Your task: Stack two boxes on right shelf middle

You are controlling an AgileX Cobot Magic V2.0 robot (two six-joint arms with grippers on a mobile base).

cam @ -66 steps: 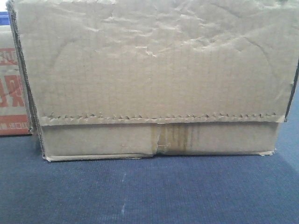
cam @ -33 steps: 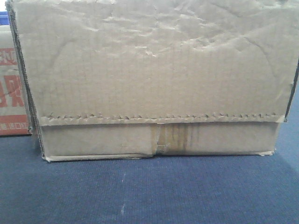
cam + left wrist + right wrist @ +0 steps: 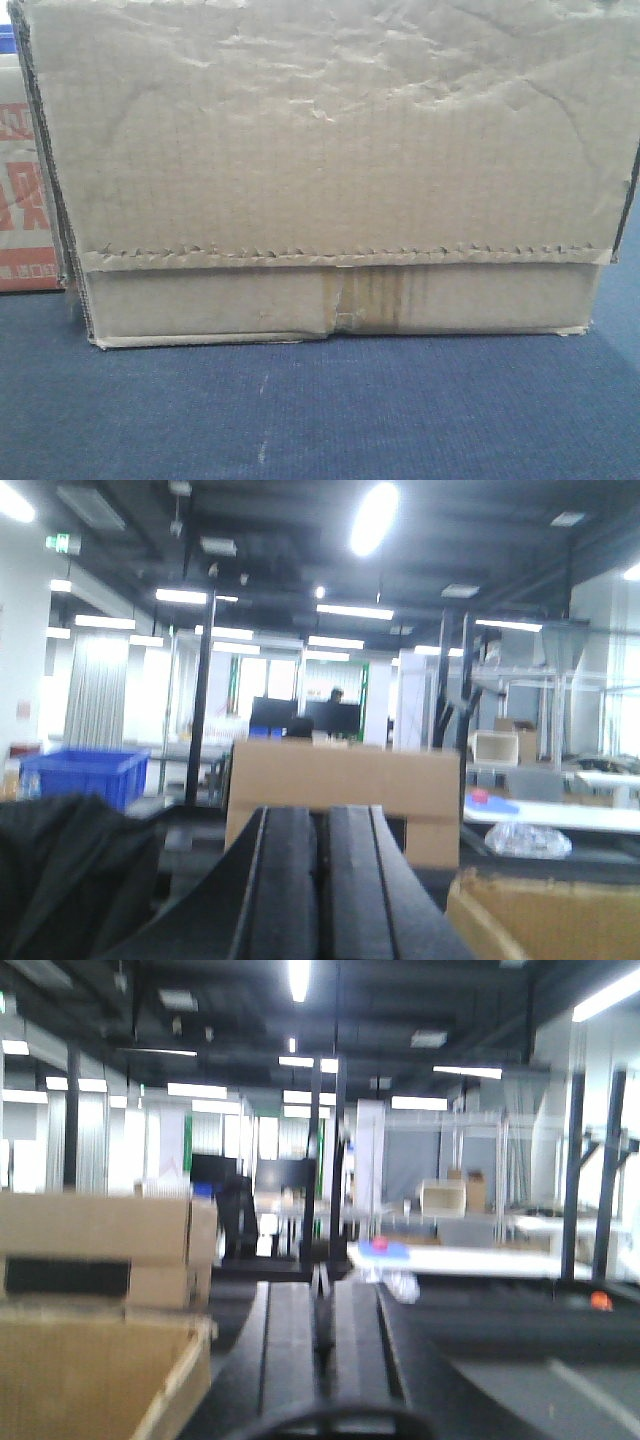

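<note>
Left end effector (image 3: 322, 818): 2 long black fingers (image 3: 285, 880)

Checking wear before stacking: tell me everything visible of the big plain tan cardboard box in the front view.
The large plain tan corrugated cardboard box fills most of the front view. Its face is creased and dented; a flap with a jagged lower edge overhangs a lower strip bearing yellowed clear tape. It stands upright on a dark blue textured surface, close beside a red-printed carton at the picture's left.
</note>
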